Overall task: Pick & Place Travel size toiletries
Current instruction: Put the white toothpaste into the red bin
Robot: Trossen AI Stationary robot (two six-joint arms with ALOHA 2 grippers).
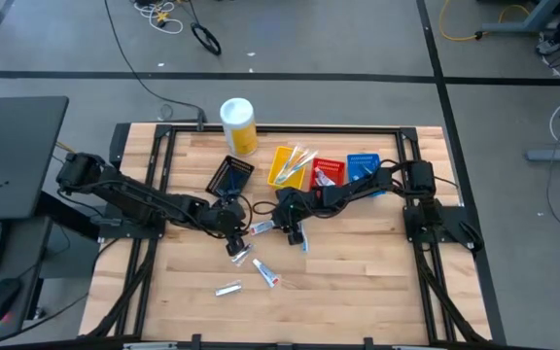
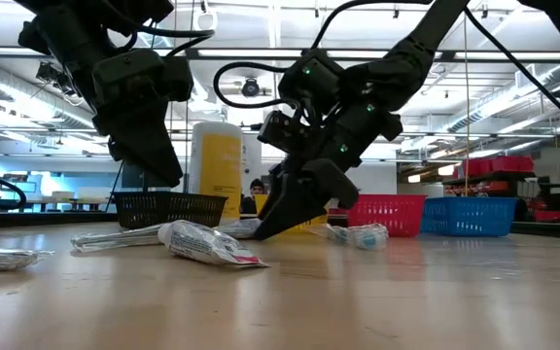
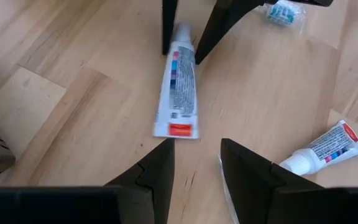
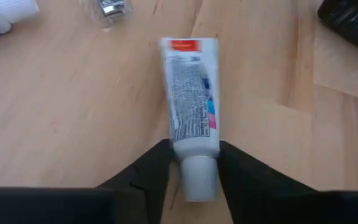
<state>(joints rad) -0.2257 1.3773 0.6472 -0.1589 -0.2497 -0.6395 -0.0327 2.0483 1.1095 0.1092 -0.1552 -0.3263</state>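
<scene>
The step in hand is the pick. The right gripper (image 4: 194, 163) is down on the wooden table (image 1: 358, 282), just past its centre toward twelve o'clock, with its two dark fingers set either side of the capped end of a small white toothpaste tube with a red end band and blue and pink marks (image 4: 190, 106). In the right wrist view the fingers look to be touching or nearly touching the cap, so the grasp seems to be forming, though whether it is firm cannot be told. The left gripper (image 3: 194, 163) hovers just beside the tube's flat red end, at its nine o'clock side on the table, jaws parted and holding nothing.

The next move probably calls for the right jaws to clamp fully, lift, and carry the tube toward the coloured trays at one o'clock, the red plastic basket (image 1: 329, 172) perhaps. The left arm would need to keep clear.

Fine print runs along the tube, too small to read. A second white toothpaste tube (image 3: 325, 149) lies nearby.
</scene>
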